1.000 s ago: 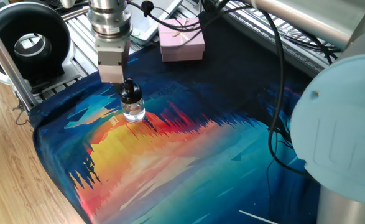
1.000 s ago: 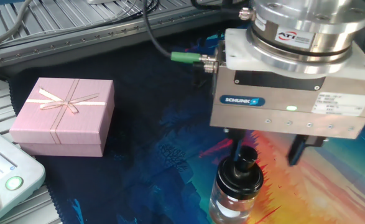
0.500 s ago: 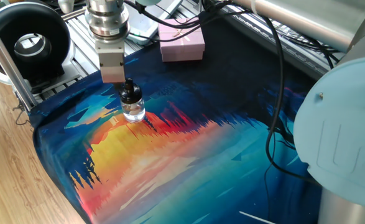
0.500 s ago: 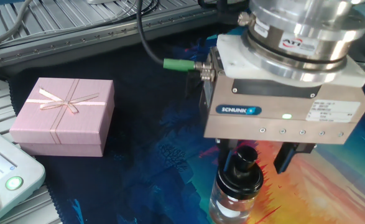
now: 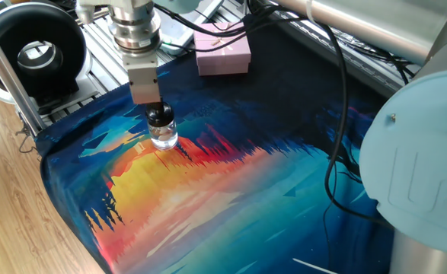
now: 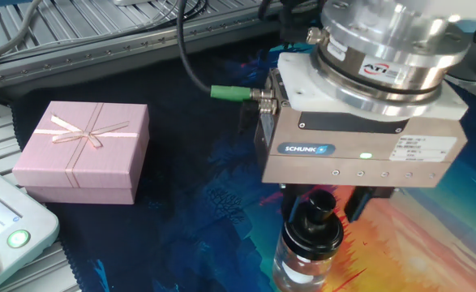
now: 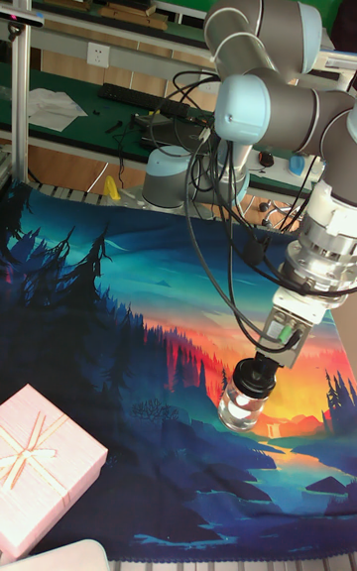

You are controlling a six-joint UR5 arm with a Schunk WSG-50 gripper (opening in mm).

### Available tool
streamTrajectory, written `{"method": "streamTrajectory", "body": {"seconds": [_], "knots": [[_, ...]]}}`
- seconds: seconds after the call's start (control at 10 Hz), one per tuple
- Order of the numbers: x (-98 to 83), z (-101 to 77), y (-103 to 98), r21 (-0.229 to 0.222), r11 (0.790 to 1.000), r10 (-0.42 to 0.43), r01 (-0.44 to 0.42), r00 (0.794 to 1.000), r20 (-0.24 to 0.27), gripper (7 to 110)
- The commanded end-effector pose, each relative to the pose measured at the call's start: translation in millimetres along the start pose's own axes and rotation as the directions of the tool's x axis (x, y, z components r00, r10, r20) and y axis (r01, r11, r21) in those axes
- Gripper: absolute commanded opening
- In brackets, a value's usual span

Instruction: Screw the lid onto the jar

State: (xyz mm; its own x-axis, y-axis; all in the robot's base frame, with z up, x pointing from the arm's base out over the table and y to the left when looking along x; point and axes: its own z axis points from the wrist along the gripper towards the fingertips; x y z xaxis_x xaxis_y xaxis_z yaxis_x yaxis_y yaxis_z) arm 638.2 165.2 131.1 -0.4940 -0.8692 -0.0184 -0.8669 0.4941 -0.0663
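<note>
The small glass jar [image 6: 306, 261] stands upright on the colorful cloth [image 5: 208, 190]. The black lid [image 6: 313, 225] sits on its neck. The claw [image 6: 323, 203] is right above, fingers on both sides of the lid's knob; they do not squeeze it yet. A pink gift box [image 6: 83, 152] lies well apart.

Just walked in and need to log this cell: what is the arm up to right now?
The UR5 arm has its pincer lowered over the black lid, which sits on the small clear jar standing upright on the colourful printed mat. The fingers flank the lid's knob-like top, but they are not clamped on it yet. It looks like the lid is about to be gripped. A pink gift box sits apart on the mat, untouched.
</note>
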Motion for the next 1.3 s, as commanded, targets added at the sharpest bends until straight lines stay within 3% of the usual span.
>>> {"method": "streamTrajectory", "body": {"seconds": [0.0,0.3,1.1,1.2], "knots": [[5.2,5.8,2,-0.013,1.000,-0.021,0.021,1.000,0.009,44],[4.2,6.0,12,-0.042,0.998,-0.050,0.051,0.999,0.019,44],[3.5,3.3,28,-0.063,0.992,-0.108,0.110,0.993,0.039,44],[7.1,0.5,26,-0.057,0.992,-0.110,0.111,0.994,0.020,44]]}}
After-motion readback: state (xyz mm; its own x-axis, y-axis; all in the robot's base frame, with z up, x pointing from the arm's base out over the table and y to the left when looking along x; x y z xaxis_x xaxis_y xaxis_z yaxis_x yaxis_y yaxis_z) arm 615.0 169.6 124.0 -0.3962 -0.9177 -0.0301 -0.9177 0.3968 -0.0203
